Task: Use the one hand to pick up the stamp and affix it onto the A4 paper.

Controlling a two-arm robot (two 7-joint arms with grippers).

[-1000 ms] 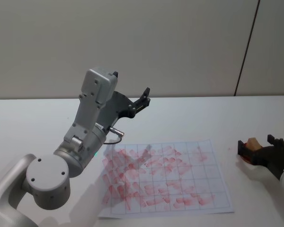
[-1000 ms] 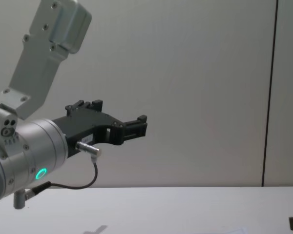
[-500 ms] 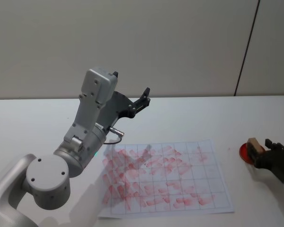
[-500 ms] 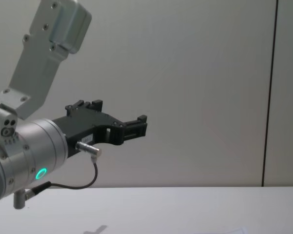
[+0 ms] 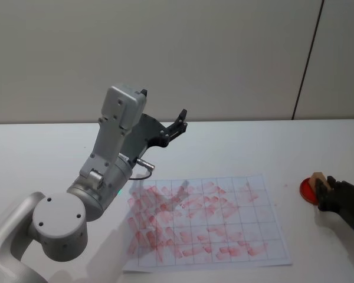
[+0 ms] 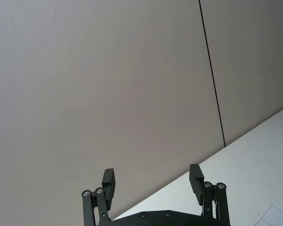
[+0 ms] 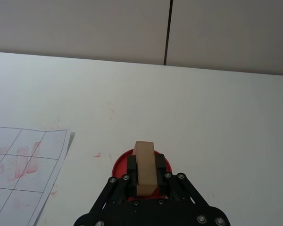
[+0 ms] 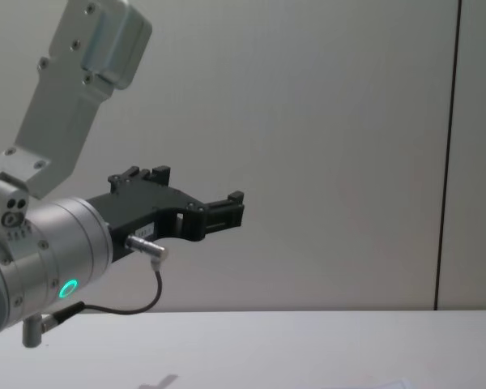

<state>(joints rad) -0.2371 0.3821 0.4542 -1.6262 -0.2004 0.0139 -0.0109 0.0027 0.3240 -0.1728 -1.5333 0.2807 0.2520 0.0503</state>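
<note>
— Which way is the stamp [image 7: 144, 162] lying from your right hand [image 5: 325, 190]?

— It's sitting right between the fingers. They're pressing on its two long sides, so you're clamping it, and its long axis is running straight out along the hand's reach. It's standing over the red ink pad [image 5: 305, 190], at the right side of the bench [image 5: 242, 147].

— And the sheet?

— The gridded A4 paper [image 5: 206, 221] is lying flat to the hand's left, near the pad but apart from it, and it's carrying many red marks. I'm judging that you're needing a lift, then a carry leftward. Your left hand [image 6: 152, 175] is hanging raised well above the bench on the left, fingers apart and idle, so the right one is the nearer.

— What's around you?

— A bare white bench is running back to a pale wall, with one dark vertical seam showing in it.
</note>
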